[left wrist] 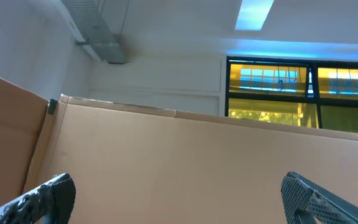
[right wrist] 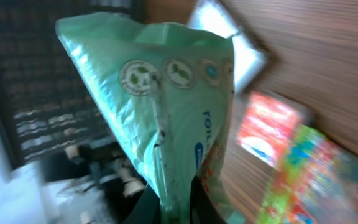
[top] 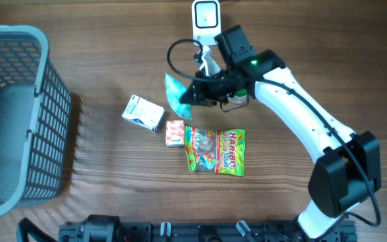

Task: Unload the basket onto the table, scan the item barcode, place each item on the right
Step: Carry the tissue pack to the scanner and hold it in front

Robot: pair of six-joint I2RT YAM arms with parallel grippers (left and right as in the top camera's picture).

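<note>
The overhead view is bright, even and sharp, with the basket throwing a soft striped shadow onto the counter to its right. The left wrist view is dimmer, lit by a bluish ceiling panel and glowing yellow windows. In the right wrist view the green packet is fairly crisp, while everything behind it smears into blur.
</note>
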